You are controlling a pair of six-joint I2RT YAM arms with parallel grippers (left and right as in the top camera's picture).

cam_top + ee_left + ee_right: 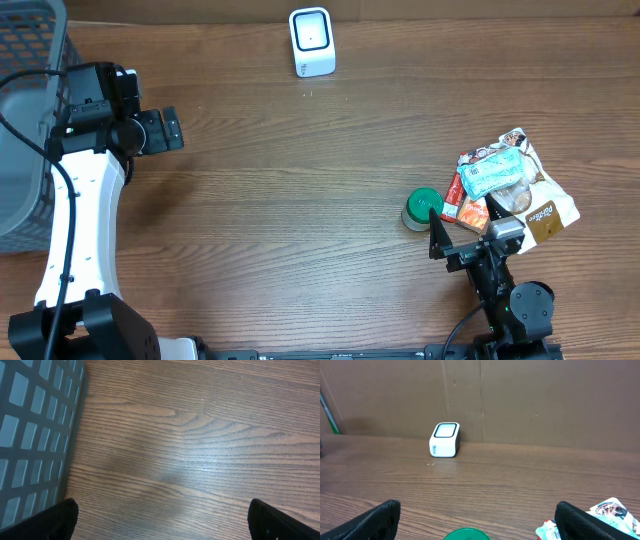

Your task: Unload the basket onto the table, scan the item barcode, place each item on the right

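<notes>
Right claw [468, 228] stands wide open and empty by the near right corner of the wooden table [300, 200], just beside a green-lidded round container [423, 207] and a heap of foil snack packets [505, 185]. Best to close on one item alone, barcode left uncovered, then present it to the small white box scanner [311, 42] at the far edge. Left claw [168, 131], also open, hovers beside the grey mesh basket [25, 120] at the left edge; the route looks unobstructed.

Scanner [311, 42], basket [30, 45], can [422, 208] (one each)
</notes>
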